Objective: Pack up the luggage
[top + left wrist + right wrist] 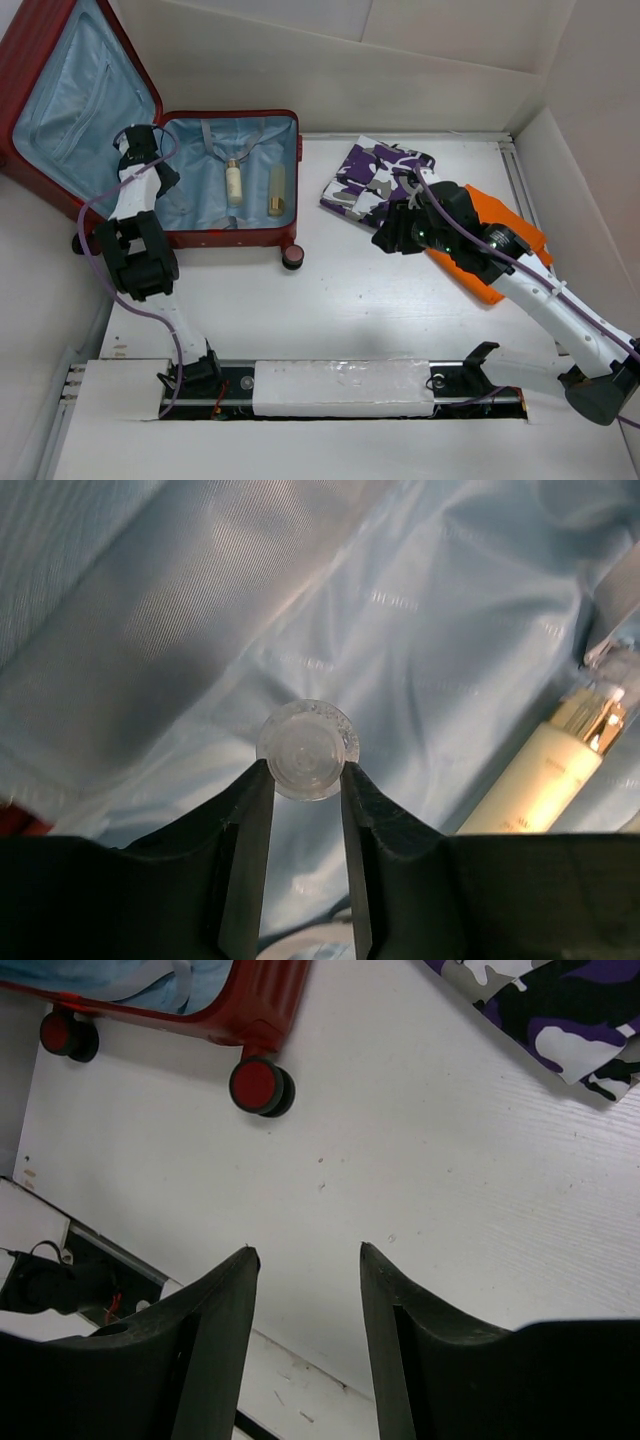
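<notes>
The luggage [262,238], a dark red hard-shell suitcase, lies open at the far left, its lid [70,95] up and its light blue lining showing. A cream bottle [233,182] and a yellowish bottle [276,190] lie inside. My left gripper [140,142] hovers over the left part of the lining. In the left wrist view the gripper [305,772] is shut on a small clear round plastic item [307,748], seen end-on. The cream bottle [535,785] lies to its right. My right gripper [385,240] [305,1252] is open and empty above the white table.
A purple camouflage cloth [375,178] [560,1005] lies on the table right of the suitcase, and an orange cloth [505,235] lies partly under my right arm. Suitcase wheels [258,1085] stick out at its near edge. Walls enclose the table.
</notes>
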Motion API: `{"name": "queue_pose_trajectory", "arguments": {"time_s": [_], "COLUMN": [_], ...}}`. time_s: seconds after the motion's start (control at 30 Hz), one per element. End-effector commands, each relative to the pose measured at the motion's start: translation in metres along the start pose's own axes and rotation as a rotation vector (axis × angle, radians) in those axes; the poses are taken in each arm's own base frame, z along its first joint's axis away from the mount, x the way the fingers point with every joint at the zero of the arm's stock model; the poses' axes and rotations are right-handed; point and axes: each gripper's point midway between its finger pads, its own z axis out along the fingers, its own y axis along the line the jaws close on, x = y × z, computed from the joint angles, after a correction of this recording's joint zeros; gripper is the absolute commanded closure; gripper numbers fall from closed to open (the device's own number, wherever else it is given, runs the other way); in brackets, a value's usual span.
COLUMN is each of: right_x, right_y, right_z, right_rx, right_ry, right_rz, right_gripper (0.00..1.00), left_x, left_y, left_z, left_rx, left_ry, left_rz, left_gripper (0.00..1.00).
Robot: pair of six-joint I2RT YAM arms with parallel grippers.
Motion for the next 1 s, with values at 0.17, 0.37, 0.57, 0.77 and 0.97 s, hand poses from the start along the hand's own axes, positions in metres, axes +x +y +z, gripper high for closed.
{"name": "queue_pose_trajectory", "arguments": {"time_s": [0.17, 0.37, 0.57, 0.77, 0.97], "right_x": [-0.008, -0.007, -0.006, -0.006, -0.012], "right_y": [0.006, 0.006, 0.005, 0.005, 0.006], "right_z": [0.000, 0.007, 0.013, 0.018, 0.019], "right_rx": [-0.015, -0.005, 0.003, 0.009, 0.016], "right_ry": [-0.024, -0.007, 0.006, 0.017, 0.011], "right_rz": [-0.018, -0.019, -0.019, -0.028, -0.047], "right_gripper": [0.49, 0.49, 0.49, 0.49, 0.49], "left_x": [-0.025, -0.026, -0.045, -0.058, -0.043], "left_y": [-0.019, -0.056, -0.092, -0.103, -0.094], "left_z": [0.013, 0.025, 0.022, 0.016, 0.030], "left_rx": [0.006, 0.053, 0.103, 0.141, 0.108], "left_ry": [-0.034, -0.046, -0.085, -0.112, -0.073], "left_rz": [0.017, 0.070, 0.095, 0.099, 0.108], "left_gripper": [0.76, 0.77, 0.64, 0.51, 0.54]}}
